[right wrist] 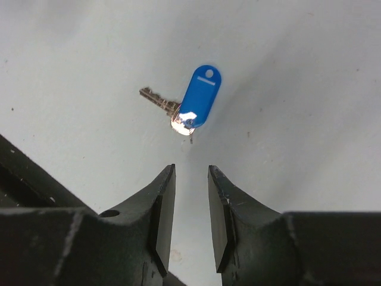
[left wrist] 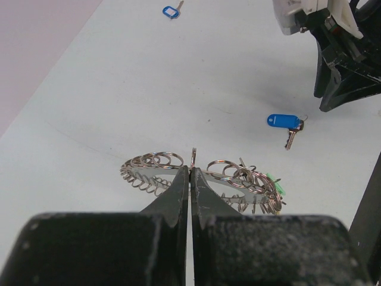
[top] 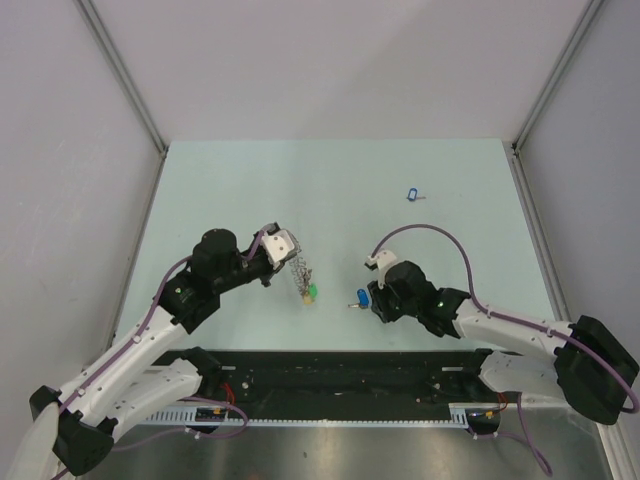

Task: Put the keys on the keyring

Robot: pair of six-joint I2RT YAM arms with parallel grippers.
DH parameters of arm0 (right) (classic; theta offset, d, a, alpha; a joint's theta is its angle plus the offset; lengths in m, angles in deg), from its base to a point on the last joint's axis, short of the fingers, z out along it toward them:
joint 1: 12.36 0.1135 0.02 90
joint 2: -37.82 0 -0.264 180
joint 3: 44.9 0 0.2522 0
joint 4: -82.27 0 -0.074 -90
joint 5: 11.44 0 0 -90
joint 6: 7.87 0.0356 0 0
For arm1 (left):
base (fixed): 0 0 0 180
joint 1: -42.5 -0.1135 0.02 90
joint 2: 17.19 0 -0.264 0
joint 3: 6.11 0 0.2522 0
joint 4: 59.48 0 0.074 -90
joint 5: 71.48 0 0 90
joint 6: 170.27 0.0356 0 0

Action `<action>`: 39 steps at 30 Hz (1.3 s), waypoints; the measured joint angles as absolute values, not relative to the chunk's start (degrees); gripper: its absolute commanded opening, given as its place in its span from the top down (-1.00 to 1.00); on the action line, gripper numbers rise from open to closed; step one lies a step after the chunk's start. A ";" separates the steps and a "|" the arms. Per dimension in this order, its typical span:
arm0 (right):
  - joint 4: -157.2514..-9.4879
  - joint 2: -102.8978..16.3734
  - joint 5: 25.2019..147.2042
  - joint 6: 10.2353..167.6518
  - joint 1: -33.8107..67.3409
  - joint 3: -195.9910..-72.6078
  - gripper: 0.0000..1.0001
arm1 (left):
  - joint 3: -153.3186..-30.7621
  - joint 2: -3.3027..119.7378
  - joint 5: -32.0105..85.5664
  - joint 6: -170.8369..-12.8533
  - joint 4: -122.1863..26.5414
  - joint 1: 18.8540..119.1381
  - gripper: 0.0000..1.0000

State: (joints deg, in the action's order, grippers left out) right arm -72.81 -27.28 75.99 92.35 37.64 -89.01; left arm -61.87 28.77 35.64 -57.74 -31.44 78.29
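My left gripper (left wrist: 190, 170) is shut on the rim of the keyring (left wrist: 226, 182), a large silver ring fringed with small rings, keys and a green tag; it also shows in the top view (top: 303, 277). A blue-tagged key (right wrist: 193, 104) lies on the table just ahead of my right gripper (right wrist: 191, 173), which is open and empty. In the top view this key (top: 361, 297) lies at the right gripper's (top: 372, 300) tip. It also shows in the left wrist view (left wrist: 286, 123). A second blue-tagged key (top: 412, 195) lies far back on the table, seen too in the left wrist view (left wrist: 171, 11).
The pale green table (top: 230, 190) is bounded by grey side walls and a black rail (top: 330, 375) at the near edge. The right arm's black wrist (left wrist: 342, 65) stands to the right of the keyring.
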 measured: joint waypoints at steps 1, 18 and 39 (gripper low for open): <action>-74.38 -26.63 75.53 92.70 37.64 -87.77 0.35 | -61.87 28.77 35.64 -57.74 -31.41 78.29 0.99; -90.49 -31.78 74.27 92.59 37.66 -81.91 0.36 | -61.85 28.92 35.62 -57.74 -31.41 78.29 0.99; -94.16 -35.68 74.44 92.35 37.64 -81.17 0.52 | -61.85 29.12 35.64 -57.74 -31.41 78.29 0.99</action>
